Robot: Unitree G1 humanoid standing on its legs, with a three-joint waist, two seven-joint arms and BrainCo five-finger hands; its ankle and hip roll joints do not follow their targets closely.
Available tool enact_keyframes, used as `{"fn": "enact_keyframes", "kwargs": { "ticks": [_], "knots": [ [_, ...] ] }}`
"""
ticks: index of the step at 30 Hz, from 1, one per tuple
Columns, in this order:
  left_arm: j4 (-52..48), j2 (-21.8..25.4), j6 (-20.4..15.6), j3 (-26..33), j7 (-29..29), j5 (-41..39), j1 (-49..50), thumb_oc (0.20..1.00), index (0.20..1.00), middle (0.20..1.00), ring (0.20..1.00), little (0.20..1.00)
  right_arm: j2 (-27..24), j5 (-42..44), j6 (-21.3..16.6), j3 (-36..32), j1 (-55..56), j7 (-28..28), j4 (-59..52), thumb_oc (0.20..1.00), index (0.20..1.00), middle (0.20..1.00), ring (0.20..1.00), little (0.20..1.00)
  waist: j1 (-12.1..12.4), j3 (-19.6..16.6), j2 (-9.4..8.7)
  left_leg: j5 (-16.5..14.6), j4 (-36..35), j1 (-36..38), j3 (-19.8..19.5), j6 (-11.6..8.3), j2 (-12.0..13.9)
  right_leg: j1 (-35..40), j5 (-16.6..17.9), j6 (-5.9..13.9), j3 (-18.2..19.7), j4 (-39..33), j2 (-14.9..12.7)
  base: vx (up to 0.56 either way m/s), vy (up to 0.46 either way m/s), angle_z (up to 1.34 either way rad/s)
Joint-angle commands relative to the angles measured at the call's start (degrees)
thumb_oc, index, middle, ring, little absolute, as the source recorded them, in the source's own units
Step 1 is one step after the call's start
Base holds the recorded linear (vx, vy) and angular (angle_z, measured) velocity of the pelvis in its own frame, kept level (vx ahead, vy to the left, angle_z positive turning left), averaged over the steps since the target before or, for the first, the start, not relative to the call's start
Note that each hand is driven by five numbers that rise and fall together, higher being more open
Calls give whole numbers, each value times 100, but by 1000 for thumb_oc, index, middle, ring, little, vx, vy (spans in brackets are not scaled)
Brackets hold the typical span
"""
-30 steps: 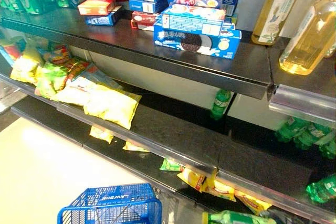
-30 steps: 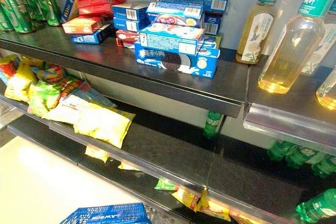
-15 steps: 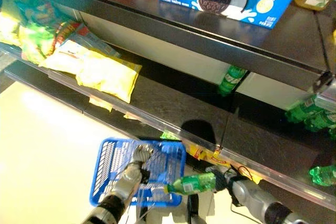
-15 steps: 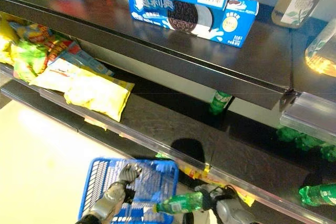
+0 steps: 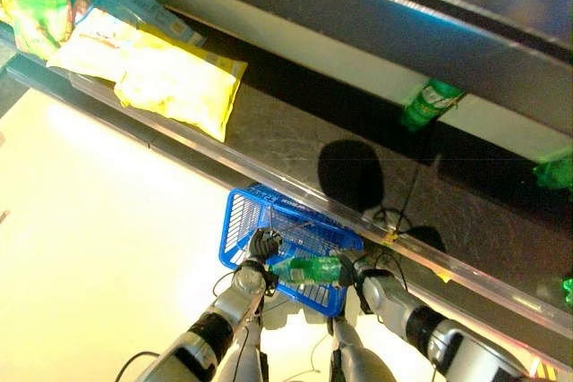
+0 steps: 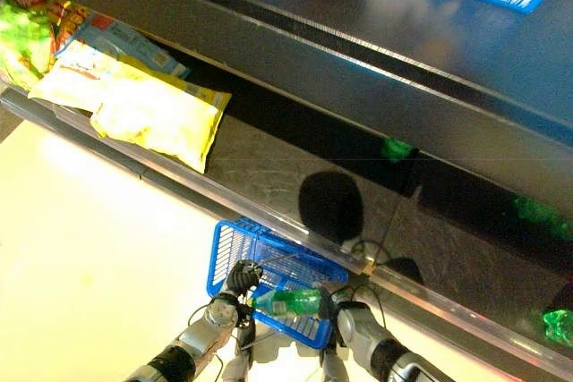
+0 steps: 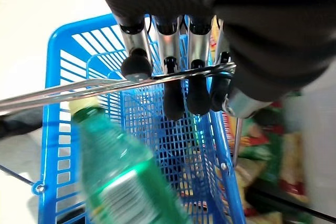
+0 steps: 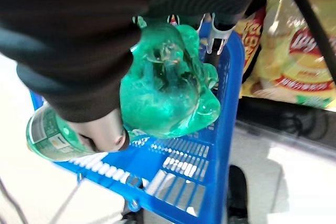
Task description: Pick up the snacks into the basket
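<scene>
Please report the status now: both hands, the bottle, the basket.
Left hand shut on blue plastic basket's wire handle. Right hand shut on green plastic bottle, lying across basket's rim. Nothing in the way.

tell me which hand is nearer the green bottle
Right. The right hand grips the green bottle by its base over the blue basket; the left hand holds the basket's wire handle beside it.

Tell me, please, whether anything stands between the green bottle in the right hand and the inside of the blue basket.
Nothing visible blocks it. The right hand holds the green bottle lying sideways over the open top of the blue basket. The left hand is curled round the wire handle, which crosses above the opening beside the bottle's cap.
</scene>
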Motion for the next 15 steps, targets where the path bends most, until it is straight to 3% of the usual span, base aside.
{"fn": "enact_keyframes", "kwargs": {
  "ticks": [1,5,7,12,15],
  "knots": [
    [-120,-487,-390,-356,121,-218,-686,200,200,200,200,200,198,537,-187,-90,-559,-308,196,200,200,200,200,200,82,-103,-55,-126,350,-380,-230,-5,-162,-181,-203,637,149,411,-480,-15,-2,10],
    [-303,-588,-455,-585,146,-249,-824,200,200,200,200,200,362,957,-185,-324,-1074,-577,1002,200,200,200,200,200,270,89,112,-74,392,-599,-311,-7,-240,-324,-161,657,44,432,-531,-36,4,15],
    [-304,-587,-454,-586,147,-249,-826,200,200,200,200,200,365,959,-189,-326,-1079,-579,1010,200,200,200,200,200,271,88,112,-75,394,-604,-312,-7,-239,-328,-161,656,43,433,-531,-18,5,13],
    [-880,-543,-506,-774,155,-328,-642,200,200,200,200,200,567,2256,-336,-1209,-1193,-956,1466,200,200,200,200,200,481,158,330,-2,350,-836,-394,-4,-312,-492,-124,686,-59,383,-577,-12,14,12],
    [-1895,-328,-637,-1039,102,-446,-322,200,200,200,200,200,468,2302,-329,-1391,-1381,-1241,1803,200,200,200,200,200,743,158,558,37,336,-1108,-478,2,-386,-664,-76,717,-180,345,-632,-21,16,9]
  ]
}}
